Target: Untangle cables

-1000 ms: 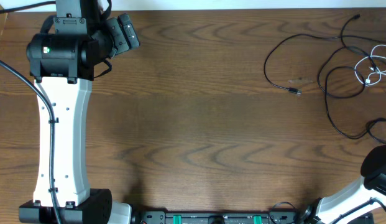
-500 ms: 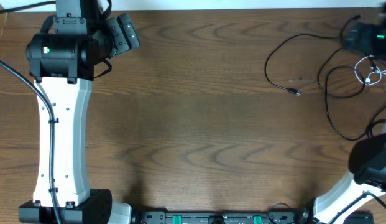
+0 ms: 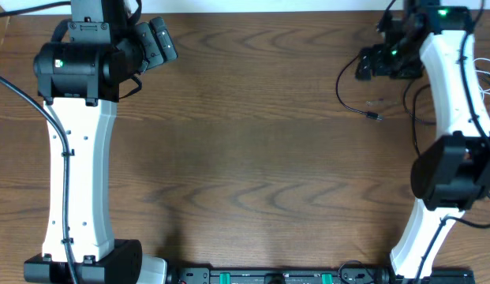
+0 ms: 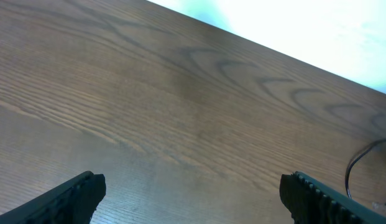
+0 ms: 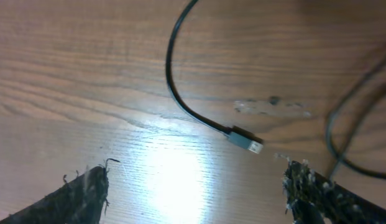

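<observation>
The cables lie at the far right of the wooden desk (image 3: 260, 158), well apart from the left arm. A long black cable (image 3: 338, 83) curves out to the left of the bunch and ends in a small plug (image 3: 375, 117) that lies flat on the bare wood. More black cable (image 3: 415, 126) loops beside the right arm, partly hidden under it, and a thin white cable (image 3: 489, 79) shows at the desk's right edge.

The right tool (image 3: 371, 63) hangs over the top of that outer black curve. In the right wrist view its two fingers stand wide apart with nothing between them, the right tool (image 5: 199, 199) is above the desk, and the black cable (image 5: 180, 93) and its plug (image 5: 245, 140) lie just beyond the fingertips, touching neither.

The left tool (image 3: 154, 43) sits at the far left corner, and in its own view the left tool (image 4: 193, 202) is spread wide and empty over bare wood
</observation>
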Tool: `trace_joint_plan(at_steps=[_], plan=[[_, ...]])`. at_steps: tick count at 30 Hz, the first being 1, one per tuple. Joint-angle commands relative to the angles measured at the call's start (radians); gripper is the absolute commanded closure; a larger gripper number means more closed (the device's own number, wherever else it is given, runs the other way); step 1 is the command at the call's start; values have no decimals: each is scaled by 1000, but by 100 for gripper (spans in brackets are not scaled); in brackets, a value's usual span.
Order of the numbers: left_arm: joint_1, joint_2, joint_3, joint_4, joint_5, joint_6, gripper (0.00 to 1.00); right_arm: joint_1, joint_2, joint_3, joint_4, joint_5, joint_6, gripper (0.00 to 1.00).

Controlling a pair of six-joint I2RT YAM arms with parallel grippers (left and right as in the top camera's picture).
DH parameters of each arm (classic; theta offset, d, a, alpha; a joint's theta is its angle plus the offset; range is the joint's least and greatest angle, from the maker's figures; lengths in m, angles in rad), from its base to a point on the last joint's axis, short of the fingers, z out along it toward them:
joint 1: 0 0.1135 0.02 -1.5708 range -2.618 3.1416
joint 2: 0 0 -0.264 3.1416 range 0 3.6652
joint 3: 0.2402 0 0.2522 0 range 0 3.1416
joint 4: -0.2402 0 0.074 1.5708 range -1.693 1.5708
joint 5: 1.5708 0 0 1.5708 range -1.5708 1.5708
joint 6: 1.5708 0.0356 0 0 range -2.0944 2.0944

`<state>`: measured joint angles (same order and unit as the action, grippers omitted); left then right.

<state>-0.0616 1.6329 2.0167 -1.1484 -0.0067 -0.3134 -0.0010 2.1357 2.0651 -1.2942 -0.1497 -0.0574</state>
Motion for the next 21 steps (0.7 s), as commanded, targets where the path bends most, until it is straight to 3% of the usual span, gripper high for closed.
trace_joint_plan(at_steps=[1,12,17,21], plan=[[2,13,3,-3,-12,13,5,39,27,-1,-8,-5,-53,17],[2,13,3,-3,-12,13,5,100,139,-13,25,99,-51,32],[3,13,3,-3,-12,13,5,106,203,-13,103,99,62,46],[2,13,3,-3,-12,13,5,107,212,-13,193,101,217,44]])
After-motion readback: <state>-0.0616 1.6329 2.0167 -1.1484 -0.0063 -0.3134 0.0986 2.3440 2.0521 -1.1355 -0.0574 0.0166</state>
